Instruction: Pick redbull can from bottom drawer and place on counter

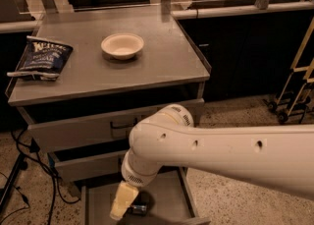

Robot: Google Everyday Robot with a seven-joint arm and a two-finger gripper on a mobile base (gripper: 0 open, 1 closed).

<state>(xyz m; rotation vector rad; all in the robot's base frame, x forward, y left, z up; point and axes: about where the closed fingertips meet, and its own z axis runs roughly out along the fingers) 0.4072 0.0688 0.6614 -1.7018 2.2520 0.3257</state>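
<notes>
Camera view, lower centre of the frame: the pale, cream-coloured tool (122,204) is down inside the open bottom drawer (169,197), just beside the redbull can (139,210), which lies on the drawer's flat grey floor at the lower edge of the frame. How wide the tool stands, and whether it has hold of the can, I cannot tell. The bulky white arm (221,155) sweeps in from the right and hides much of the drawer.

By my reading the task is early: the drawer is out and the reach made, but the can sits low in the drawer, so grasping, lifting and placing are all left.

Only a small dark shape with a dull glint shows of the can. The drawer is a shallow metal tray with low sides. In the upper half of the frame, the surface (162,62) is broad, matte grey metal with a thin rim, carrying a round off-white bowl (122,45) at centre and a crinkled dark blue chip bag (43,58) at the left.
</notes>
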